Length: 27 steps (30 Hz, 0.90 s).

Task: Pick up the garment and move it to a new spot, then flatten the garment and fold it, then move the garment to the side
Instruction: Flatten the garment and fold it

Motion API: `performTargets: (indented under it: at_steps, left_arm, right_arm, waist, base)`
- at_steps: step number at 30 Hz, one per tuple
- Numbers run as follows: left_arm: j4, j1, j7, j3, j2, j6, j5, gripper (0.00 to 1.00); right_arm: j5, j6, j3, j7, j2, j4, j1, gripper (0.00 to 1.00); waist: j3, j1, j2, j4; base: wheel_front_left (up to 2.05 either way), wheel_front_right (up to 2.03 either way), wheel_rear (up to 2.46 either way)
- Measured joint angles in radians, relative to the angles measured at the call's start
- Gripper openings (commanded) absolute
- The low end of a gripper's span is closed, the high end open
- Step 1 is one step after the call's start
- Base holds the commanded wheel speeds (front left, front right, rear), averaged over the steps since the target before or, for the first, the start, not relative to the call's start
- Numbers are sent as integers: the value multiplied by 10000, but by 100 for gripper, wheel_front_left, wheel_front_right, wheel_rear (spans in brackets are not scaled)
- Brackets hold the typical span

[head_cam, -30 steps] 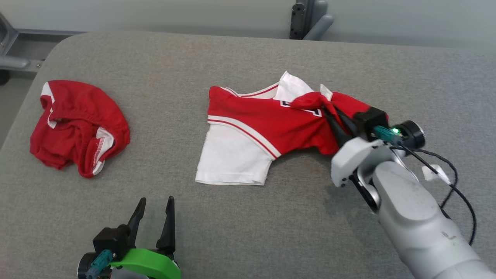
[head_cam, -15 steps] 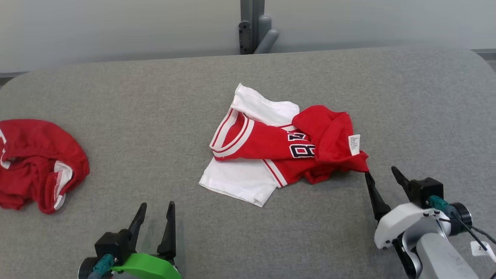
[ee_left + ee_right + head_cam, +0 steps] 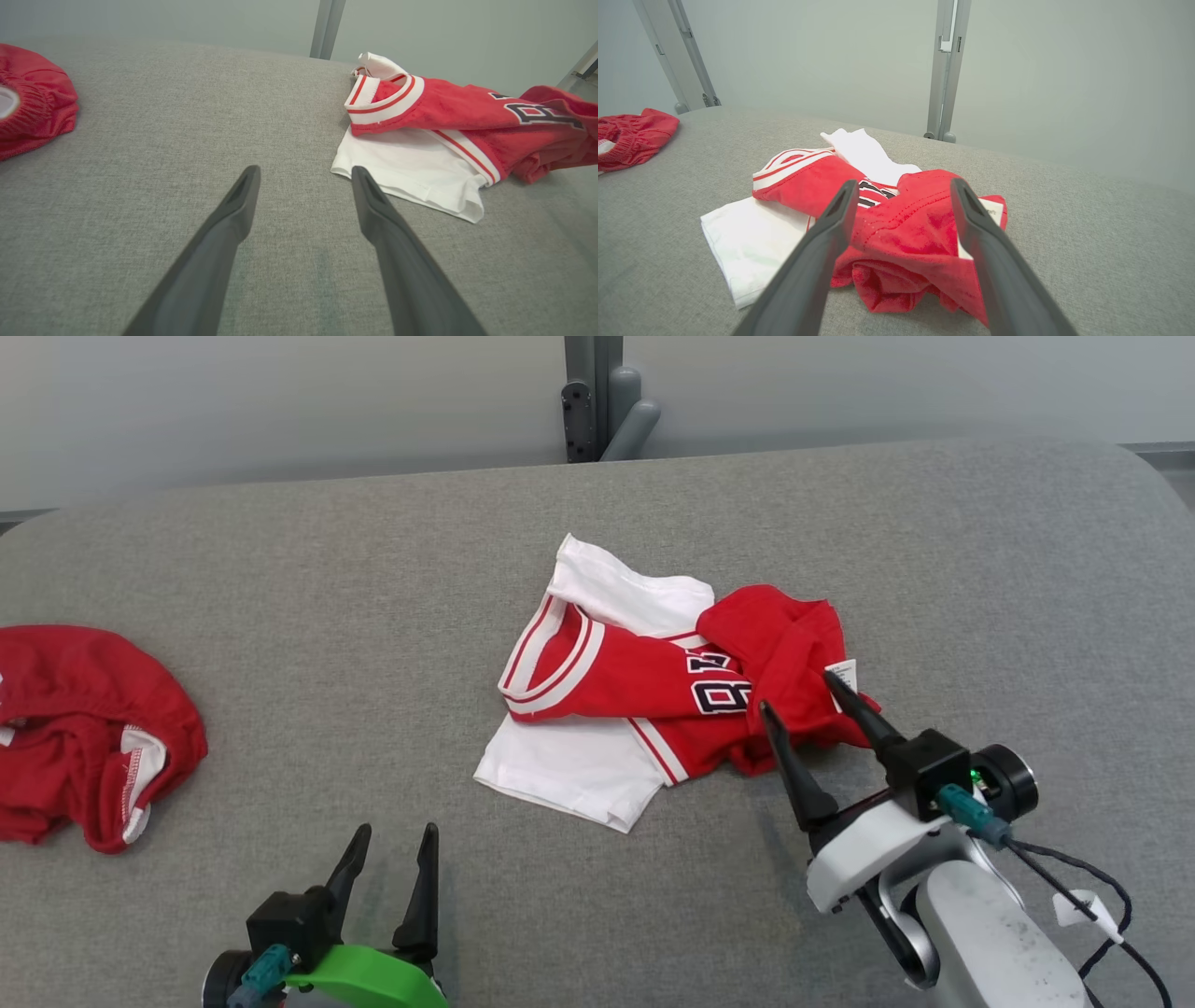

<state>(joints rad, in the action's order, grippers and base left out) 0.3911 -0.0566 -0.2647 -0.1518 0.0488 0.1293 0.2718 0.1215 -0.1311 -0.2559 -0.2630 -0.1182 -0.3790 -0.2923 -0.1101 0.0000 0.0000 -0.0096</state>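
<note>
The garment (image 3: 607, 681), a small red and white jersey with dark numerals, lies crumpled in the middle of the grey padded table (image 3: 373, 569). Its red right end is bunched up, with a white label showing. My right gripper (image 3: 796, 693) is open, its two fingers reaching over that bunched red end; in the right wrist view the right gripper (image 3: 903, 183) frames the red folds of the garment (image 3: 906, 228) with nothing pinched. My left gripper (image 3: 396, 831) stands open and empty near the table's front edge. In the left wrist view the left gripper (image 3: 304, 170) points past the garment (image 3: 420, 149), whose white sleeve lies to its right.
A second red garment (image 3: 84, 728) with white trim lies bunched at the table's left edge, seen also in the left wrist view as the red garment (image 3: 32, 102). A grey metal post (image 3: 597, 401) stands behind the table's far edge.
The head camera has shifted. My right gripper let go of the garment's red end, drew back towards the front, and has now come forward over that end again, open. The left gripper stayed open.
</note>
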Motion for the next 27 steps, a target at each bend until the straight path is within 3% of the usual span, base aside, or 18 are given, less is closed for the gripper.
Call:
performTargets:
  at_steps: [6, 13, 14, 15, 16, 23, 27]
  left_arm:
    - [86, 58, 0, -48, 2, 15, 109, 100]
    - [81, 105, 0, -10, 2, 17, 265, 100]
    - [77, 105, 0, -2, 2, 17, 270, 100]
    - [73, 105, 2, -2, 2, 17, 286, 100]
    - [71, 102, 2, -8, 2, 19, 299, 100]
    - [42, 33, 2, -10, 2, 19, 293, 100]
    - [42, 44, 2, 56, 2, 19, 261, 100]
  right_arm:
    - [-383, -2, -1160, 0, -424, -242, -141, 100]
    - [-805, -2, -1229, 0, -700, -629, -189, 100]
    - [-869, -2, -1099, 0, -673, -813, -191, 72]
    - [-911, 0, -978, 2, -619, -892, -193, 29]
    - [-934, 0, -890, 2, -566, -936, -203, 0]
    - [-719, -2, 203, 2, -192, -650, -402, 0]
    - [-146, -4, 2324, 2, 92, 105, -434, 0]
  waist:
    - [60, 0, 0, 303]
    - [28, 0, 0, 461]
    - [1, 0, 0, 439]
    - [-21, 0, 0, 427]
    - [-43, 0, 0, 416]
    - [-141, 0, 0, 355]
    - [-106, 0, 0, 260]
  base:
    - [0, 0, 0]
    - [0, 0, 0]
    - [0, 0, 0]
    - [0, 0, 0]
    - [0, 0, 0]
    - [0, 0, 0]
    - [0, 0, 0]
